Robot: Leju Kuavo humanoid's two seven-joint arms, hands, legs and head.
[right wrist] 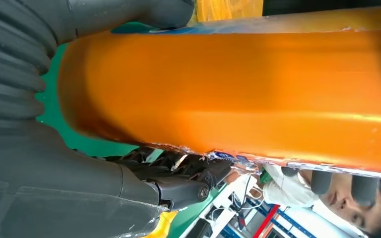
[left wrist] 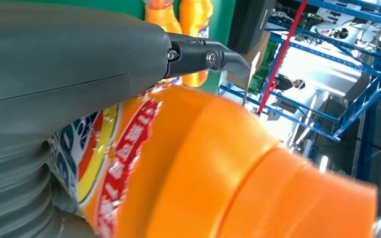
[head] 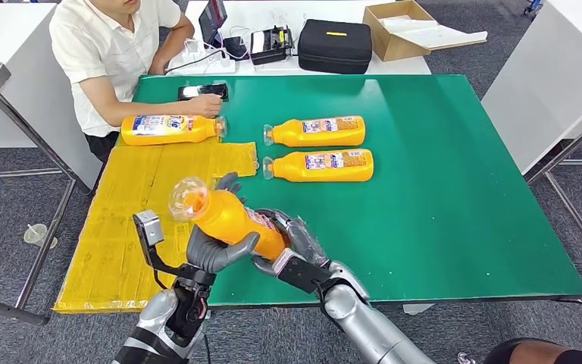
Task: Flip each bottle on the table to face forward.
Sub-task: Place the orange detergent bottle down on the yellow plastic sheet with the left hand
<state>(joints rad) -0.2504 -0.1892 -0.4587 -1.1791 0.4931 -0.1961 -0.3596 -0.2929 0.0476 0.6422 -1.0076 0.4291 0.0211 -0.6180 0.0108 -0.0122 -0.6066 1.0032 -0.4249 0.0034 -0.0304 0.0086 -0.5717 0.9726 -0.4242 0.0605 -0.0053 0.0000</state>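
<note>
I hold an orange bottle (head: 223, 216) with a clear cap lifted over the table's near edge, tilted with its cap up and toward the left. My left hand (head: 216, 250) wraps its body from below and my right hand (head: 292, 243) grips its base end. The bottle (left wrist: 203, 168) shows its label close up in the left wrist view, and its plain orange side (right wrist: 238, 94) in the right wrist view. Two more bottles (head: 317, 131) (head: 320, 165) lie side by side on the green table (head: 439, 189), labels up. A further bottle (head: 168, 129) lies on the yellow mat.
A person (head: 114, 53) sits at the far left corner with a hand (head: 204, 106) near the bottle on the yellow mat (head: 129, 220). A phone (head: 202, 92) lies on the table's far edge. A black case (head: 333, 45) and a cardboard box (head: 405, 26) stand behind.
</note>
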